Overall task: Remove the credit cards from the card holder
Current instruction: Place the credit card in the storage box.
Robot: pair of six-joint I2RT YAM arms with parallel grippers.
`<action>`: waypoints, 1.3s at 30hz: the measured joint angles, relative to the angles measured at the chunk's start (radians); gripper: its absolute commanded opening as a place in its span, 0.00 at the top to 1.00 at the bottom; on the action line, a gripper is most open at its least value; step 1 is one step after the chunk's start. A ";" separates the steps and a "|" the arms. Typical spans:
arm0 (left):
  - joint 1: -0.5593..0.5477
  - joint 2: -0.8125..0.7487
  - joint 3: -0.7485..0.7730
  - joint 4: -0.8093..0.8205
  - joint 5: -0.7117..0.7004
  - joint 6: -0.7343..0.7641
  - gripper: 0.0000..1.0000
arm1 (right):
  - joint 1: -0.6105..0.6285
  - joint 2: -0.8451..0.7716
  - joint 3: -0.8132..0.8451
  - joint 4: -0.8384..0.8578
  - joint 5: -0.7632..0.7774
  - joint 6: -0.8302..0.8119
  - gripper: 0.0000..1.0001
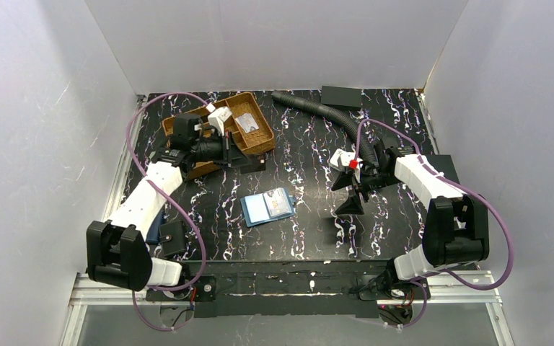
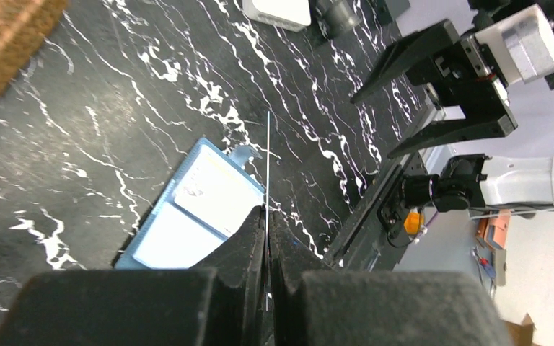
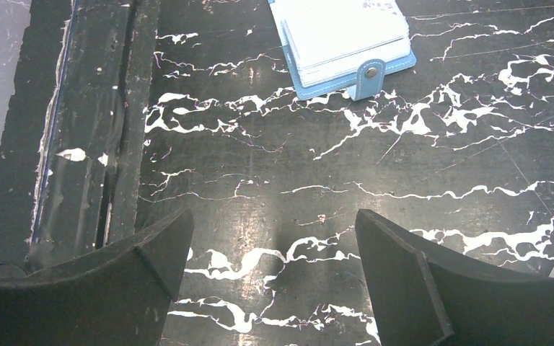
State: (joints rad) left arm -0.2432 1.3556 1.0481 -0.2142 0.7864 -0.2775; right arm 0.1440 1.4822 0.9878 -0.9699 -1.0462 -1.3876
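From above, you see the card holder (image 1: 267,207) lying open mid-table with a silvery-grey card (image 1: 280,203) seemingly not yet out. Your left arm (image 1: 151,191) stretches toward the basket (image 1: 263,141). At the left wrist, the left gripper (image 2: 267,216) pinches a thin card (image 2: 267,158) edge-on. At the right wrist, the right gripper (image 3: 274,238) hovers spread, near the holder's tab (image 3: 364,78).

glossy blk marbled table (image 1: 303,166), woven basket (image 1: 260,146), smooth blue card holder (image 1: 267,207)
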 measured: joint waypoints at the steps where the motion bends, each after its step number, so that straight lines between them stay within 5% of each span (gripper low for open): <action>1: 0.015 0.000 0.012 -0.011 0.003 0.011 1.00 | 0.000 0.001 0.000 0.000 0.000 0.000 0.08; 17: 0.172 0.103 0.172 -0.107 0.009 0.165 1.00 | -0.007 0.007 0.000 0.000 0.004 0.000 0.08; 39: 0.393 0.486 0.509 -0.107 0.105 0.211 1.00 | -0.021 0.023 0.000 0.001 0.023 0.000 0.08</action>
State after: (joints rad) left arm 0.1493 1.8416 1.5566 -0.3210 0.8909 -0.0662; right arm 0.1234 1.5055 0.9878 -0.9691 -1.0229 -1.3876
